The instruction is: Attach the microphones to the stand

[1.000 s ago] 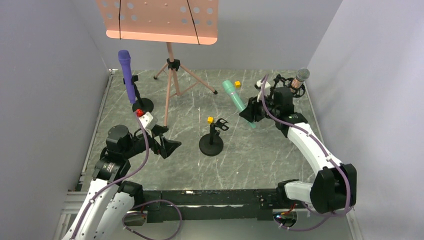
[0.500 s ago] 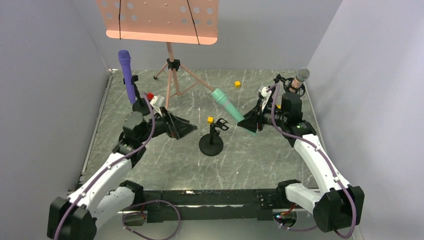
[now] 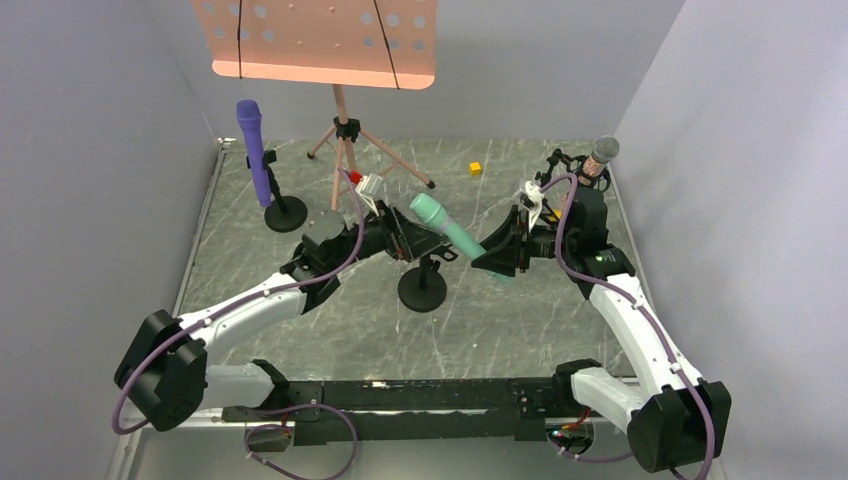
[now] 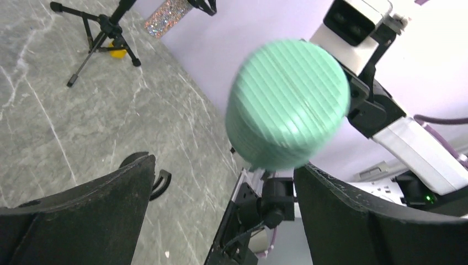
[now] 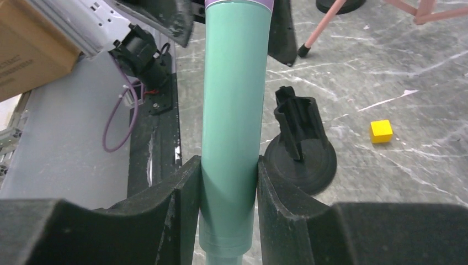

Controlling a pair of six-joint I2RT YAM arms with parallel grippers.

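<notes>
My right gripper (image 3: 497,258) is shut on the lower body of the teal-green microphone (image 3: 447,225), holding it tilted in the air just right of the empty black stand (image 3: 423,287). In the right wrist view the fingers clamp the microphone (image 5: 234,110), with the stand's clip (image 5: 295,118) beside it. My left gripper (image 3: 415,236) is open at the microphone's head (image 4: 290,102), not yet around it and not touching it. The purple microphone (image 3: 255,150) stands in its stand at the back left. The glittery microphone (image 3: 600,155) sits in a stand at the back right.
A pink music stand (image 3: 315,40) on tripod legs (image 3: 345,150) stands at the back centre, close behind my left arm. A yellow cube (image 3: 475,168) lies at the back. Another yellow cube (image 5: 381,131) lies beside the empty stand. Grey walls close in both sides.
My left arm has reached out to the right, bringing its open gripper to the teal microphone's head. My right gripper has carried the microphone up and towards the front.
</notes>
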